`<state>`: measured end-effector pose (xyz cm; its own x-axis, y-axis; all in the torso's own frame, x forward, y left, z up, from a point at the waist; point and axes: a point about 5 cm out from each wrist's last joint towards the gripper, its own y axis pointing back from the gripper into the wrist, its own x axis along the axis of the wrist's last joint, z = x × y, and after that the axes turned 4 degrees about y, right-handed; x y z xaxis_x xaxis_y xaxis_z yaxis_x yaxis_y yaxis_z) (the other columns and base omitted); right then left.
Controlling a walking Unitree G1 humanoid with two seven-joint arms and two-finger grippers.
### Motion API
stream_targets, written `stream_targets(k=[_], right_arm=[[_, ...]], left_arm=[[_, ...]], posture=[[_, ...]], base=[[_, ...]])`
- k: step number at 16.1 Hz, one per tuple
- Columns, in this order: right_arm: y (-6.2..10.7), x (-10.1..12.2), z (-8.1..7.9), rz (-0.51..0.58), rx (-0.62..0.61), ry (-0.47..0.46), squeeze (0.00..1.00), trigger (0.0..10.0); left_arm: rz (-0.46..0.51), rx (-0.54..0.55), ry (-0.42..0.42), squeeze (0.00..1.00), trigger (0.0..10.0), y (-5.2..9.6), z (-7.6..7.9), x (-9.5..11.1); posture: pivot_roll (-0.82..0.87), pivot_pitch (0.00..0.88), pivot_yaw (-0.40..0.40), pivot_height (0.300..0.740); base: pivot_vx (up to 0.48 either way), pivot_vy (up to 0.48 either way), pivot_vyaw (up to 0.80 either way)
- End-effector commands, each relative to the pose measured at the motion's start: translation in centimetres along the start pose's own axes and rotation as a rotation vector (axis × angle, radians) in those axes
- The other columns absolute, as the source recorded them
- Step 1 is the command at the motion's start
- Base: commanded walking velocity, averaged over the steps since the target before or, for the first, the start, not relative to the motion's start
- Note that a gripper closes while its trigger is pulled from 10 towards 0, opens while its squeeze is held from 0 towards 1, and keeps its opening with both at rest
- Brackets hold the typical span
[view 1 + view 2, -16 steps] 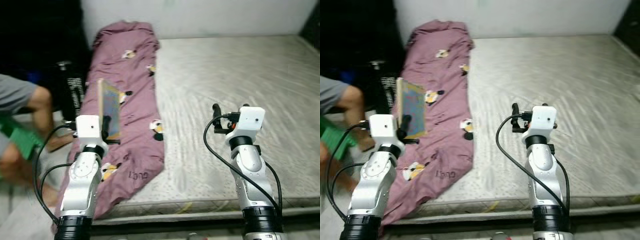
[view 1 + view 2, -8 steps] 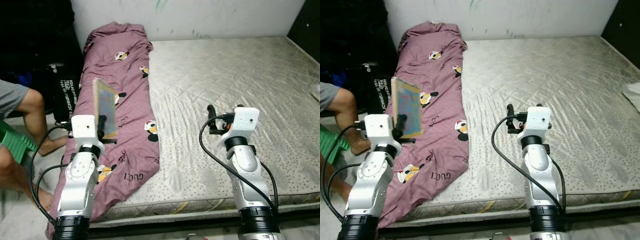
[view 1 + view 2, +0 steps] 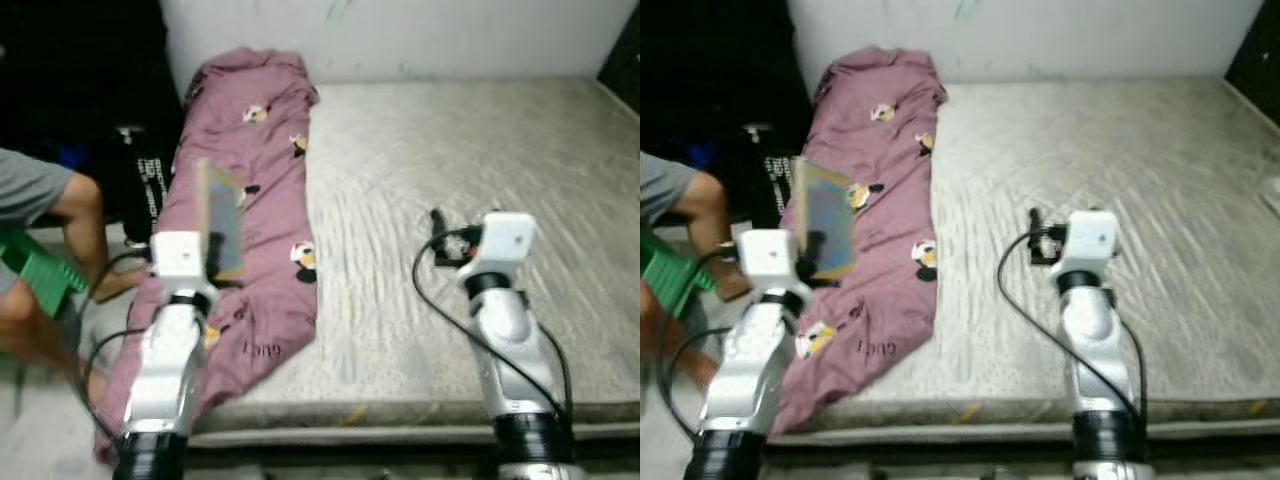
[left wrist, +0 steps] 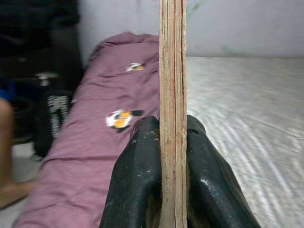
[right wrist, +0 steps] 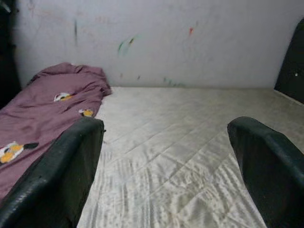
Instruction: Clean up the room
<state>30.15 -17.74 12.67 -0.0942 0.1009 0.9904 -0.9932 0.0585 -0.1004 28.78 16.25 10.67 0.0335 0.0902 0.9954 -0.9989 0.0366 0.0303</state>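
My left gripper [image 3: 214, 252] is shut on a thin wooden board with a bluish face, held upright over the left side of the bed; in the left wrist view the board [image 4: 173, 95] stands edge-on between the two black fingers [image 4: 137, 175]. A purple blanket [image 3: 250, 180] with cartoon prints lies along the left side of the bare grey mattress [image 3: 460, 150]. My right gripper [image 5: 171, 156] is open over the mattress with nothing between its fingers; its arm [image 3: 500, 290] reaches over the bed's near right part.
A person sits at the left on a green stool [image 3: 40, 270], with a knee and leg [image 3: 85, 215] close to the bed. A black bag [image 3: 140, 180] stands beside the blanket. A white wall [image 3: 400, 35] backs the bed. The mattress edge [image 3: 400, 415] runs just before me.
The whole picture has shifted and blurred, so the camera moved. Both arms have moved a little; the board stays held in the left gripper.
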Motion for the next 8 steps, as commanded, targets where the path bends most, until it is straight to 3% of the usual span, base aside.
stream_targets(k=[1,6,8], right_arm=[[-0.09,0.34,-0.54,0.010,0.014,-0.006,0.00,10.0],[-0.07,0.26,-0.54,0.007,0.018,-0.001,0.00,10.0],[-0.05,0.27,-0.50,0.007,0.018,0.002,0.00,10.0]], left_arm=[[0.041,0.015,-0.001,0.00,10.0,-0.17,-0.54,0.85],[0.041,0.011,-0.001,0.00,10.0,-0.20,-0.46,0.82],[0.043,0.007,0.002,0.00,10.0,-0.20,-0.41,0.84]], posture=[[-0.01,0.000,0.056,0.740],[-0.01,0.000,0.055,0.740],[-0.01,0.000,0.053,0.740]], base=[[0.000,-0.345,0.00],[0.000,-0.338,0.00],[0.000,-0.323,-0.44]])
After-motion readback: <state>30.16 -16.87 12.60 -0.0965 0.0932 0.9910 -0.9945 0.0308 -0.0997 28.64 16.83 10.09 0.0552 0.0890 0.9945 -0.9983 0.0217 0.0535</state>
